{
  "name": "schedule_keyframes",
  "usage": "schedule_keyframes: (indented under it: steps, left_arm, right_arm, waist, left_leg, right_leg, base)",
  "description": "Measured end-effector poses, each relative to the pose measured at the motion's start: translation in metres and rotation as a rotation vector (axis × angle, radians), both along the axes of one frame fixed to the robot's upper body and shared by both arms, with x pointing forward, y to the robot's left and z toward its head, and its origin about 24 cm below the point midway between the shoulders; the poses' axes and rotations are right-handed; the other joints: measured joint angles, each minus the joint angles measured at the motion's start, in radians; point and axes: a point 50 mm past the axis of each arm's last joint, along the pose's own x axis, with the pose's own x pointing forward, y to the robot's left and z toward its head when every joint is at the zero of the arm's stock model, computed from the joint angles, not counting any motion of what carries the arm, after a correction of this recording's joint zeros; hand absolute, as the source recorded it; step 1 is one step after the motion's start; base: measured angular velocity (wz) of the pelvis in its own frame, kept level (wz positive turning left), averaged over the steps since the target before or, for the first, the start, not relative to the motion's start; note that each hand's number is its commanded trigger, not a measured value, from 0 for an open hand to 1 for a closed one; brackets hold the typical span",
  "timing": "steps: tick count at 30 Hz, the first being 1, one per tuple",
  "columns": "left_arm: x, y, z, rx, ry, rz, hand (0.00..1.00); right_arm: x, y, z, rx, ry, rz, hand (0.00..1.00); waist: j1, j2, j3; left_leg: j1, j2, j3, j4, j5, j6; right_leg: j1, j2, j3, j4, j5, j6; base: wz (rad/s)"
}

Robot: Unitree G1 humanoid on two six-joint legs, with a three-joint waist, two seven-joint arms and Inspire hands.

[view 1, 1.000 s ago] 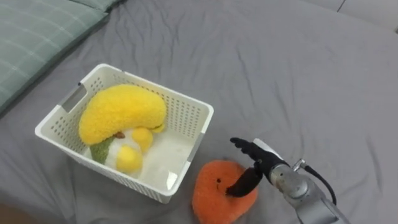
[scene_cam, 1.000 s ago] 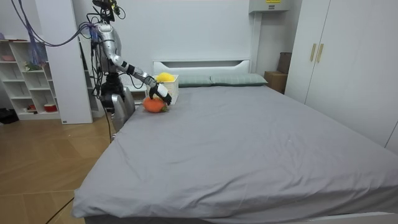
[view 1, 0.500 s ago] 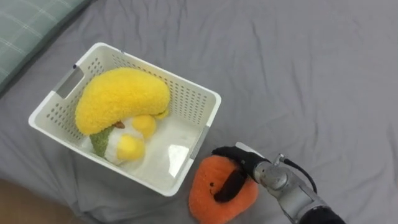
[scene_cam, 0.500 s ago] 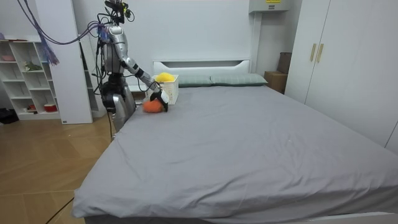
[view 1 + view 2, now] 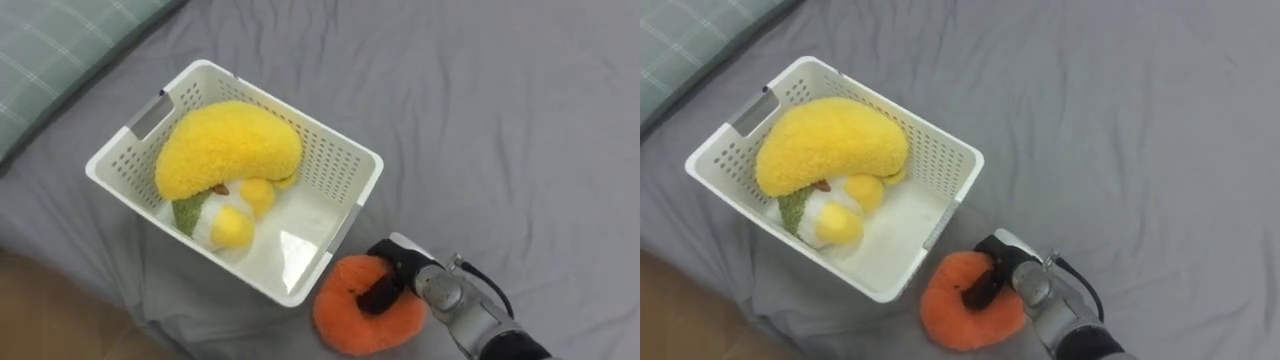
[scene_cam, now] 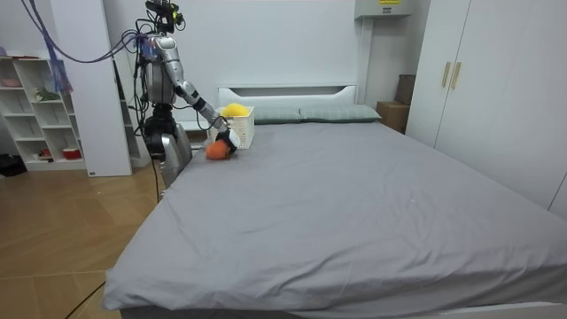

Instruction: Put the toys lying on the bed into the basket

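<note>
Orange plush toy (image 5: 355, 318) on the grey bed (image 5: 500, 120), grasped by the robot's right hand (image 5: 402, 266), just beside a white basket (image 5: 372, 166).
The dark fingers curl into the toy's soft top, a shallow hold that may slip on lifting. The basket, holding a yellow plush (image 5: 228, 148), sits near the bed's edge; a bump could tip it to the floor (image 5: 40, 320).

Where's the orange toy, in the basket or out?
Out. The orange toy lies on the bed beside the basket, with the right hand curled on it.
</note>
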Motion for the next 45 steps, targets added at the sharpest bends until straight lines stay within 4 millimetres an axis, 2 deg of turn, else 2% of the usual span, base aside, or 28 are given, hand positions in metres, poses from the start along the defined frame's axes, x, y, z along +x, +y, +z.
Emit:
schedule_keyframes:
  steps: [3,6,8,11,15,17,20,21,22,25,28,32,35,39,45]
  left_arm:
    - [0.000,0.001,0.001,-0.006,-0.010,0.004,0.00]
    - [0.001,0.004,0.002,-0.006,-0.017,0.033,0.00]
    - [0.002,0.006,0.002,-0.005,-0.030,0.066,0.00]
    - [0.000,0.009,0.003,0.003,-0.033,0.092,0.00]
    - [0.005,0.006,0.003,-0.004,-0.054,0.100,0.00]
    - [0.006,0.001,0.003,-0.018,-0.067,0.105,0.00]
    - [0.002,0.001,0.002,-0.026,-0.059,0.113,0.00]
    - [0.002,0.001,0.002,-0.025,-0.061,0.117,0.00]
    - [0.001,0.001,0.002,-0.025,-0.058,0.119,0.00]
    - [-0.009,0.002,0.001,-0.022,-0.034,0.131,0.00]
    - [-0.020,0.007,0.000,-0.016,-0.015,0.177,0.00]
    - [-0.031,0.011,0.000,-0.014,0.004,0.221,0.00]
    - [-0.032,0.011,-0.001,-0.029,0.006,0.227,0.00]
    - [-0.029,0.011,0.000,-0.045,-0.004,0.223,0.00]
    - [-0.026,0.014,0.001,-0.033,-0.014,0.209,0.00]
  right_arm:
    - [-0.003,0.002,0.006,0.006,-0.043,0.025,1.00]
    - [0.001,-0.003,0.015,-0.016,-0.099,0.049,1.00]
    - [0.007,-0.014,0.028,-0.036,-0.158,0.047,1.00]
    - [0.013,-0.019,0.043,-0.026,-0.231,0.037,1.00]
    - [0.016,-0.019,0.059,-0.027,-0.291,0.049,1.00]
    - [0.015,-0.021,0.068,-0.010,-0.330,0.033,1.00]
    - [0.016,-0.022,0.079,0.006,-0.373,0.016,1.00]
    - [0.016,-0.021,0.081,0.006,-0.381,0.017,1.00]
    - [0.017,-0.021,0.085,0.006,-0.395,0.019,1.00]
    - [0.019,-0.022,0.093,0.015,-0.427,0.012,1.00]
    - [0.022,-0.025,0.104,0.026,-0.460,0.008,1.00]
    - [0.026,-0.042,0.116,-0.003,-0.517,-0.052,1.00]
    - [0.027,-0.048,0.121,-0.022,-0.543,-0.074,1.00]
    - [0.028,-0.046,0.133,-0.023,-0.595,-0.063,1.00]
    - [0.031,-0.036,0.164,0.013,-0.721,-0.028,1.00]
  waist:
    - [-0.007,0.006,0.0032]
    - [-0.032,0.018,0.0056]
    - [-0.047,0.029,0.0023]
    - [-0.058,0.038,-0.0024]
    - [-0.080,0.043,-0.0090]
    - [-0.085,0.052,-0.0133]
    - [-0.086,0.061,-0.0149]
    - [-0.088,0.062,-0.0168]
    - [-0.090,0.064,-0.0234]
    - [-0.097,0.071,-0.0235]
    - [-0.112,0.071,-0.0235]
    - [-0.118,0.068,-0.0242]
    - [-0.119,0.064,-0.0230]
    - [-0.124,0.063,-0.0230]
    - [-0.124,0.063,-0.0225]
  left_leg:
    - [0.020,0.001,0.005,-0.005,-0.001,0.001]
    - [0.049,-0.002,0.007,-0.011,-0.001,0.001]
    - [0.081,0.001,0.025,-0.025,0.000,0.001]
    - [0.121,0.006,0.044,-0.040,0.000,0.001]
    - [0.140,0.008,0.055,-0.044,-0.001,0.001]
    - [0.160,0.007,0.061,-0.044,-0.002,0.002]
    - [0.199,0.009,0.069,-0.058,-0.003,0.003]
    - [0.203,0.010,0.071,-0.059,-0.003,0.003]
    - [0.207,0.010,0.074,-0.059,-0.003,0.003]
    - [0.233,0.010,0.081,-0.062,-0.003,0.003]
    - [0.238,0.009,0.080,-0.062,-0.004,0.005]
    - [0.237,0.008,0.081,-0.059,-0.005,0.007]
    - [0.236,0.008,0.082,-0.055,-0.006,0.007]
    - [0.235,0.008,0.085,-0.055,-0.006,0.008]
    - [0.237,0.008,0.087,-0.058,-0.008,0.008]
  right_leg:
    - [0.018,0.000,0.005,-0.003,0.000,0.000]
    - [0.048,0.001,0.019,-0.017,-0.001,0.002]
    - [0.066,0.001,0.038,-0.016,-0.002,0.004]
    - [0.091,0.006,0.063,-0.016,-0.002,0.004]
    - [0.103,0.008,0.075,-0.016,-0.002,0.003]
    - [0.120,0.007,0.082,-0.016,-0.002,0.003]
    - [0.150,0.008,0.089,-0.016,-0.002,0.004]
    - [0.154,0.008,0.091,-0.016,-0.002,0.004]
    - [0.156,0.008,0.095,-0.015,-0.002,0.004]
    - [0.175,0.008,0.103,-0.013,-0.002,0.004]
    - [0.187,0.006,0.103,-0.013,-0.002,0.005]
    - [0.189,0.004,0.100,-0.012,-0.003,0.005]
    - [0.188,0.004,0.102,-0.012,-0.003,0.006]
    - [0.185,0.005,0.107,-0.012,-0.004,0.007]
    - [0.186,0.003,0.104,-0.011,-0.004,0.008]
  base:
    - [-0.03]
    - [-0.06]
    - [-0.20]
    - [-0.24]
    - [-0.10]
    - [-0.08]
    - [-0.10]
    - [-0.11]
    - [-0.09]
    - [-0.08]
    - [-0.01]
    - [0.02]
    - [0.00]
    - [0.00]
    - [0.00]
